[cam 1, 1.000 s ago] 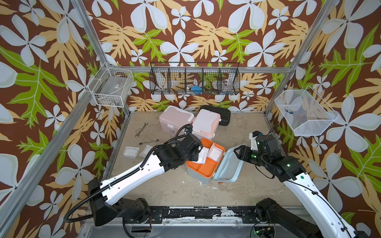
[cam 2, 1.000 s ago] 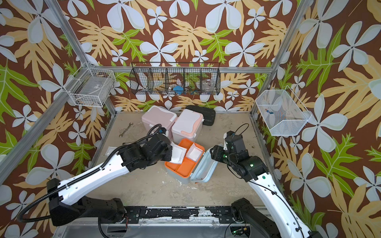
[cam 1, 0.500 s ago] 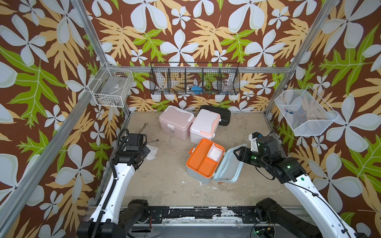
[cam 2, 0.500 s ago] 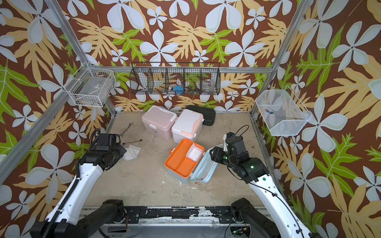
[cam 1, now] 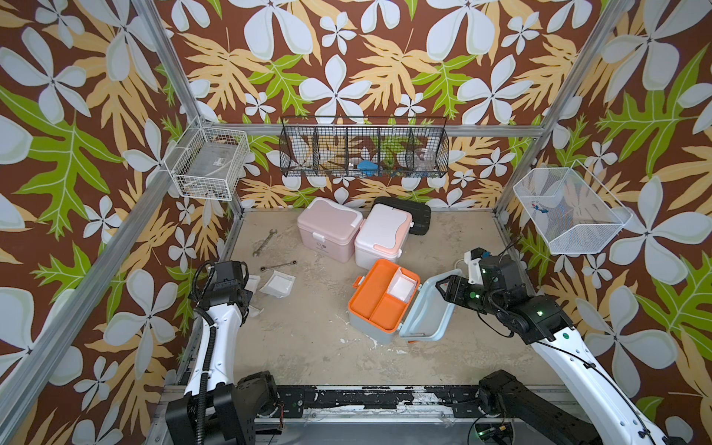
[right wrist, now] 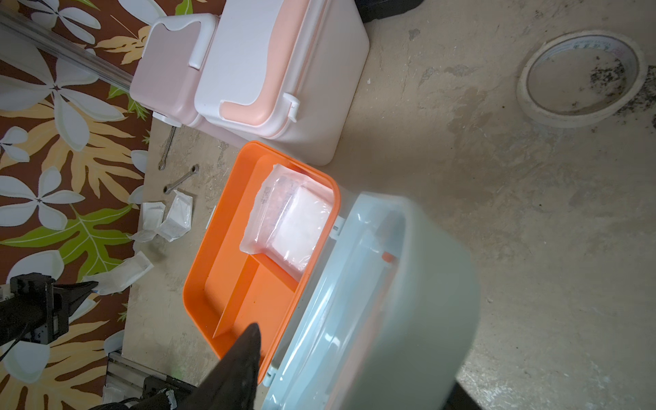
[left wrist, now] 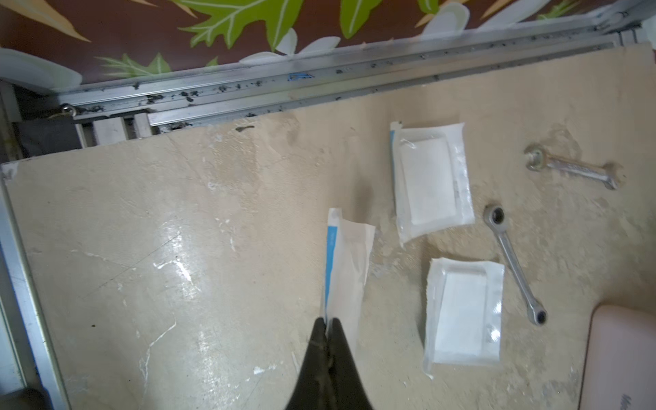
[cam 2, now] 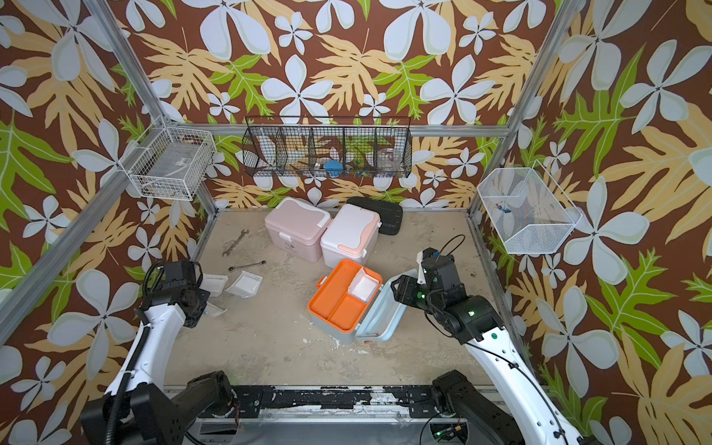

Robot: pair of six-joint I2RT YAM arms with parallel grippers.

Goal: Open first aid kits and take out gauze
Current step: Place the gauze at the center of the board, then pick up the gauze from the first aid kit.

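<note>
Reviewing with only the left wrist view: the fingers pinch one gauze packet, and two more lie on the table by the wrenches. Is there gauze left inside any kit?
Observer: Yes. The light blue kit stands open, and one gauze packet sits in a compartment of its orange tray.
Operator: What holds it open?
Observer: The right gripper holds the lid up by its rim. One finger is inside the lid and the other is hidden behind it.
</note>
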